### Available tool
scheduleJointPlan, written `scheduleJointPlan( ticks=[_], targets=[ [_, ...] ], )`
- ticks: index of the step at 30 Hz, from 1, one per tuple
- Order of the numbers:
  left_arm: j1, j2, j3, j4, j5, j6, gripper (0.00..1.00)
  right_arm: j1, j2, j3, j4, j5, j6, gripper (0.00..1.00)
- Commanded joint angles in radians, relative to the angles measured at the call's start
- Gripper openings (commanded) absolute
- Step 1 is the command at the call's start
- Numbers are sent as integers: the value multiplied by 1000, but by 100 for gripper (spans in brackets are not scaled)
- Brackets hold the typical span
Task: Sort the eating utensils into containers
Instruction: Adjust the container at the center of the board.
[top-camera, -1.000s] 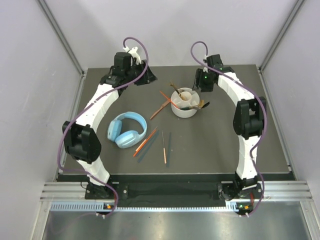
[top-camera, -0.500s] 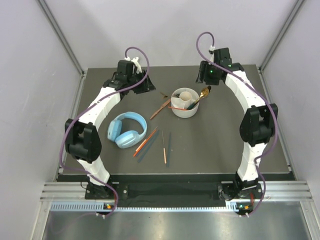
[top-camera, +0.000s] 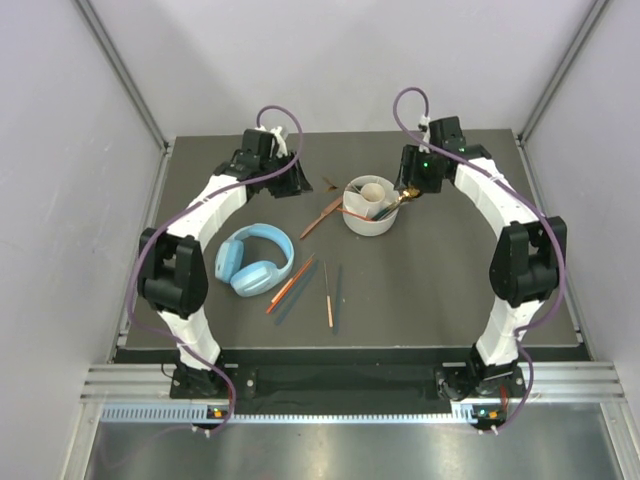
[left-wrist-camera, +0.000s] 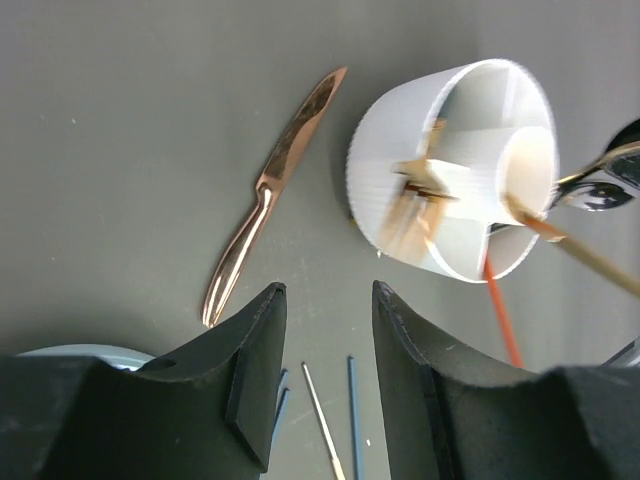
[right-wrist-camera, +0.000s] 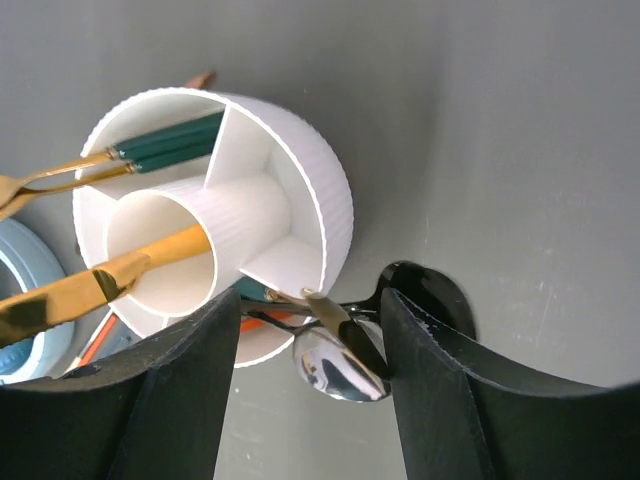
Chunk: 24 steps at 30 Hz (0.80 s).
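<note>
Dark grey table (top-camera: 430, 290) | left claw (left-wrist-camera: 327, 295) spread | right claw (right-wrist-camera: 310, 300) spread beside white holder (right-wrist-camera: 330, 200)

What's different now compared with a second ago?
The left pincer slid closer to the white holder. The right pincer drew back from the holder, then came in again at its right rim, where it now stands open around the spoons. The headphones and the loose chopsticks stayed put.

Dark table (top-camera: 450, 290) with white holder (top-camera: 368, 224), blue headphones (top-camera: 255, 260), loose chopsticks (top-camera: 328, 300), bronze utensil (left-wrist-camera: 270, 190)
</note>
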Motion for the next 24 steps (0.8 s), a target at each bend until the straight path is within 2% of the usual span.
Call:
scheduleJointPlan(
  ticks=[1,6,17,20,24],
  targets=[
    [5,43,73,1,23,16,45,5,-106,-25,26,49,-8,60],
    [6,37,60,36,43,-8,46,-26,-136,9,37,118,-22,65],
    [3,61,22,6,91,-14,45,-53,-77,300,3,138,-11,66],
    [5,66,17,-4,69,-14,45,-66,-110,293,-27,169,-14,66],
    [9,110,48,-16,93,-23,45,-106,-236,138,-76,160,-14,67]
  ],
)
